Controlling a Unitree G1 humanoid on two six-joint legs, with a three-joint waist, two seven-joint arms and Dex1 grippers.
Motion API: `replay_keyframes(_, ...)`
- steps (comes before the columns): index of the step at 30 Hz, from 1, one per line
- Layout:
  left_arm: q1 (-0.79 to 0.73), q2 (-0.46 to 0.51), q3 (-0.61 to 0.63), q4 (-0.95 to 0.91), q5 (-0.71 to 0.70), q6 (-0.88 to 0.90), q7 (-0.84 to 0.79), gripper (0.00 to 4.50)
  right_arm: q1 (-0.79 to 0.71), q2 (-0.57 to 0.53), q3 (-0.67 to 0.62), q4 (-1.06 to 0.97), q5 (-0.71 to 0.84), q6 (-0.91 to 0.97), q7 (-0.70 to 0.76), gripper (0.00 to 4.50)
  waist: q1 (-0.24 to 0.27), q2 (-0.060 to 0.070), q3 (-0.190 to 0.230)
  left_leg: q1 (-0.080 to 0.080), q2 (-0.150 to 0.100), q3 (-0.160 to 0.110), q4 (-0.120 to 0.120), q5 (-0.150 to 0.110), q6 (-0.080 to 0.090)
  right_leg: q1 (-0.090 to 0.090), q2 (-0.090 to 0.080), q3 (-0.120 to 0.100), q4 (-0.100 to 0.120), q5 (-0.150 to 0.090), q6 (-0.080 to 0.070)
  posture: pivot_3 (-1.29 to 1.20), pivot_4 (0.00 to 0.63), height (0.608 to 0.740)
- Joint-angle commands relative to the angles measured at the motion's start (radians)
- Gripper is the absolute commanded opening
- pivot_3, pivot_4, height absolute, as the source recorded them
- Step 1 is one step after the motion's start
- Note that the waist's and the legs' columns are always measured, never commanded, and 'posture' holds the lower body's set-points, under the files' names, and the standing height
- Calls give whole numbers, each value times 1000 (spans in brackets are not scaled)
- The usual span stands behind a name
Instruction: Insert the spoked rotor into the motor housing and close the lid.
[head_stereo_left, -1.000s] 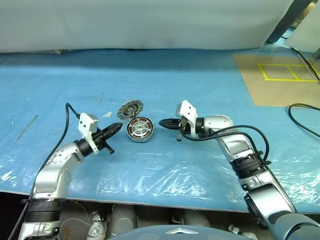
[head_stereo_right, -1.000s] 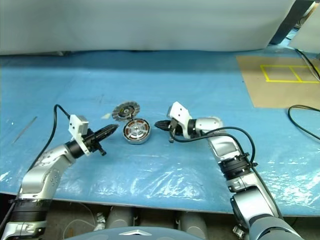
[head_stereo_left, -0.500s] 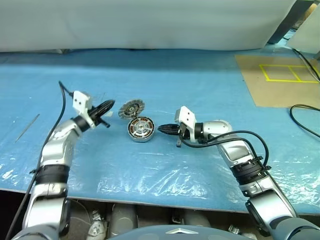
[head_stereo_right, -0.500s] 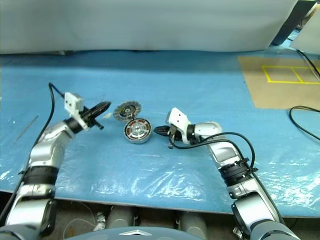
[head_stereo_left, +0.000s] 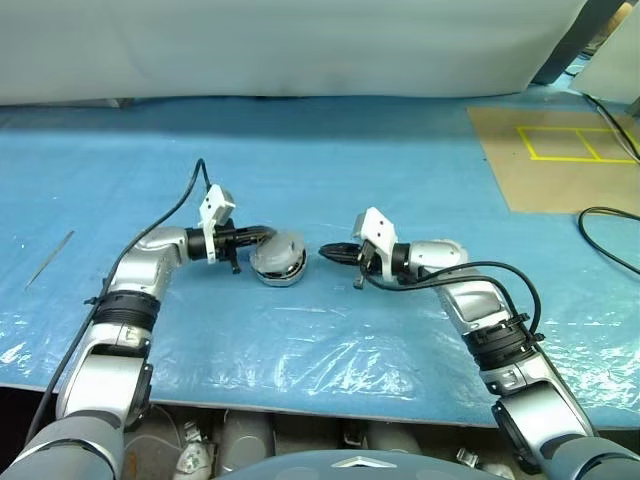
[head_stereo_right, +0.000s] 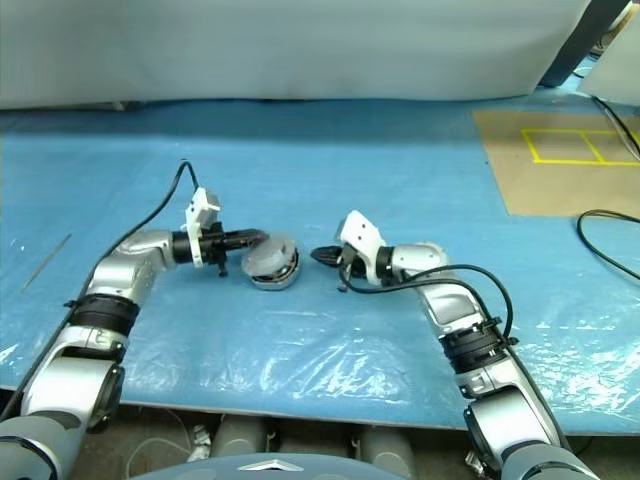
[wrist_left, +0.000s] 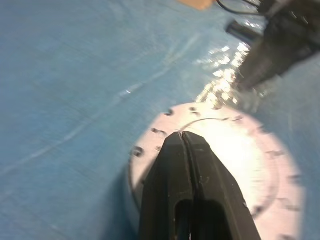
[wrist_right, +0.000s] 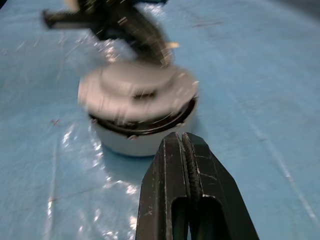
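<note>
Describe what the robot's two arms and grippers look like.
Both arms are silver-grey metal with black joint bands. Each wrist carries a small white camera block and a loose black cable. The left gripper and right gripper each have two slim, pointed black fingers.

We see the motor housing (head_stereo_left: 283, 273), a short round silver cylinder, standing upright on the table (head_stereo_left: 400, 180). The lid (head_stereo_left: 277, 250), a round grey disc showing its plain grey face, lies on top of the housing, tilted and not seated flush: in the right wrist view a dark gap opens between the lid's edge and the housing's rim on one side. Small marks dot the lid's outer edge. We cannot see the spoked rotor; the lid covers the housing's inside, so we cannot tell whether it sits within.
</note>
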Motion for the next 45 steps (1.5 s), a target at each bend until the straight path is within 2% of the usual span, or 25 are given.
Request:
replay_keyframes(1, 58, 14, -56, -83, 52, -12, -4, 28, -53, 27, -46, -7, 34, -3, -34, 0, 0, 1, 0, 1, 0, 0, 0, 0, 0, 0, 0, 0, 0, 0, 0, 0, 150, 740)
replay_keyframes(5, 104, -2, -32, -113, 94, -115, 96, 28, -83, 69, -33, 23, 26, 9, -54, 0, -1, 1, -1, 3, 0, 0, 0, 0, 0, 2, 0, 0, 0, -1, -1, 0, 150, 740)
replay_keyframes(10, 197, -40, 113, -258, -40, -139, 172, 28, -121, 147, 21, 76, 5, 16, -61, 0, -10, 1, 0, 1, 0, 1, 1, 0, 0, 1, 0, 0, 0, -2, -3, 0, 150, 740)
replay_keyframes(11, 221, -39, 129, -285, -51, -140, 183, 0, -131, 162, 27, 91, 1, 12, -64, 412, -10, 0, 0, 0, 1, 0, 1, 0, 0, 0, 0, 0, 0, -2, -3, 0, 150, 740)
replay_keyframes(16, 420, -24, 191, -484, -100, -113, 246, 0, -197, 241, 79, 196, -27, -13, -53, 1905, -19, 1, 0, -1, 1, 1, -2, 0, 0, -1, 1, 0, -1, -1, -1, 0, 150, 740)
replay_keyframes(23, 672, -27, 257, -684, -131, -97, 344, 0, -244, 268, 163, 324, -93, -57, -2, 4367, -25, 0, 0, -1, 1, 1, -3, 0, 0, -1, 1, 0, -3, -2, -4, 0, 150, 740)
replay_keyframes(24, 698, -30, 262, -704, -134, -102, 354, 0, -247, 268, 172, 342, -105, -69, 1, 4477, -26, 0, 0, -1, 1, 1, -3, 0, 0, -1, 1, 0, -3, -2, -4, 0, 150, 740)
replay_keyframes(34, 790, -53, 294, -718, -131, -186, 406, 0, -268, 285, 181, 455, -184, -174, -23, 4477, -28, 0, 0, 2, 2, 2, -1, 0, 0, 1, 1, 1, -3, -3, -5, 0, 150, 740)
replay_keyframes(45, 809, -56, 278, -786, -126, -184, 483, 0, -240, 266, 199, 434, -191, -194, 50, 4477, -28, 0, 0, 2, 2, 2, -1, 0, 0, 1, 1, 1, -3, -3, -5, 0, 150, 740)
